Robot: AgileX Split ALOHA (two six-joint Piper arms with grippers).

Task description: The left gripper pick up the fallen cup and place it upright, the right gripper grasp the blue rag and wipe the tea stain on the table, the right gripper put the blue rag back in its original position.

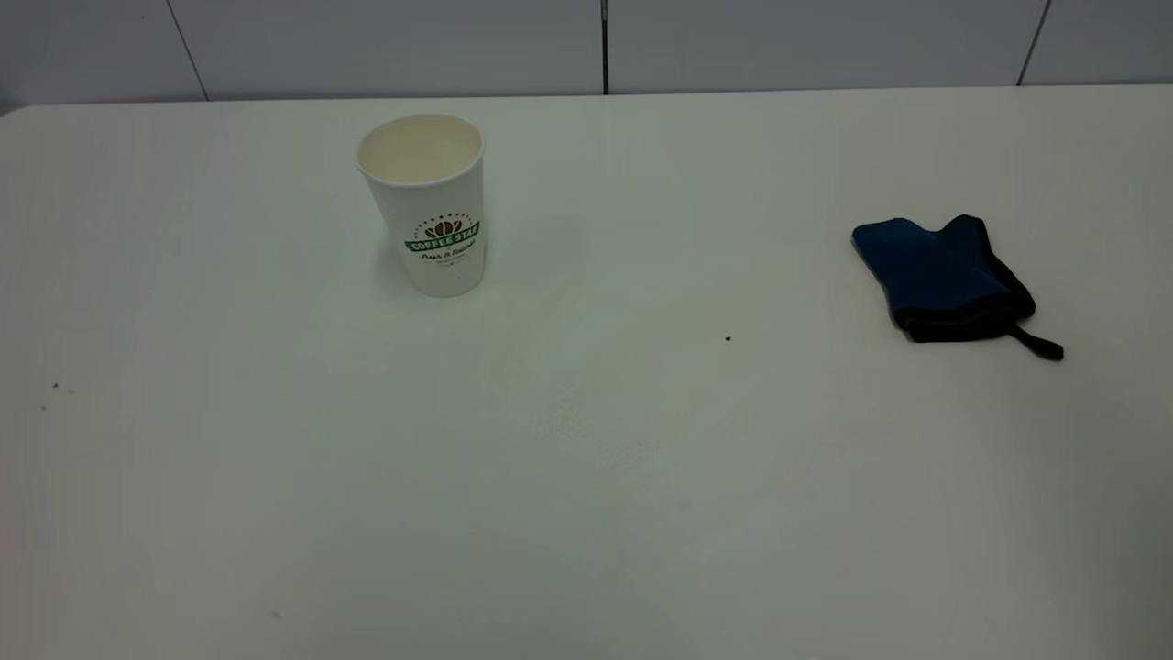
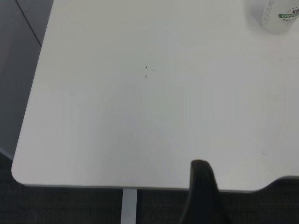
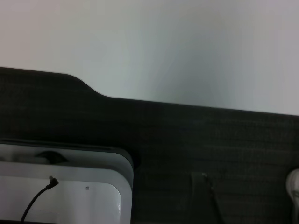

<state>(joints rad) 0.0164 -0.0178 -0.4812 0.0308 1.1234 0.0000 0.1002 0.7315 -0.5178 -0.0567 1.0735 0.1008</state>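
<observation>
1. Cup (image 1: 431, 206): upright on the table (image 1: 586, 513), left of centre and toward the far edge, open mouth up, cream inside showing, green banner and brown bean logo turned to the exterior camera. Touched by nothing. Seen again at the border of the left wrist view (image 2: 276, 16), lower part only.
2. Blue rag (image 1: 944, 280): folded, flat on the right side of the table, well apart from the cup. Black edging along the near side; short black strap (image 1: 1040, 344) trailing toward the near right. Touched by nothing.
3. Tiny dark speck (image 1: 728, 338): on the bare surface between cup and rag, nearer the rag. Two more faint specks (image 1: 55, 387) near the left edge, also visible in the left wrist view (image 2: 146, 68).
4. Left gripper (image 2: 202, 189): only one dark rounded tip in view, over the table's edge near a rounded corner, well away from the cup. Holding nothing visible; open or closed cannot be told.
5. Right gripper (image 3: 204, 193): only a dim dark part in view, off the table, over dark floor beside the table's edge (image 3: 163, 100). Open or closed cannot be told.
6. White rounded panel (image 3: 79, 186) with a thin black cable (image 3: 39, 198): below the right wrist camera, off the table.
7. Grey panelled wall (image 1: 586, 46): behind the table's far edge.
</observation>
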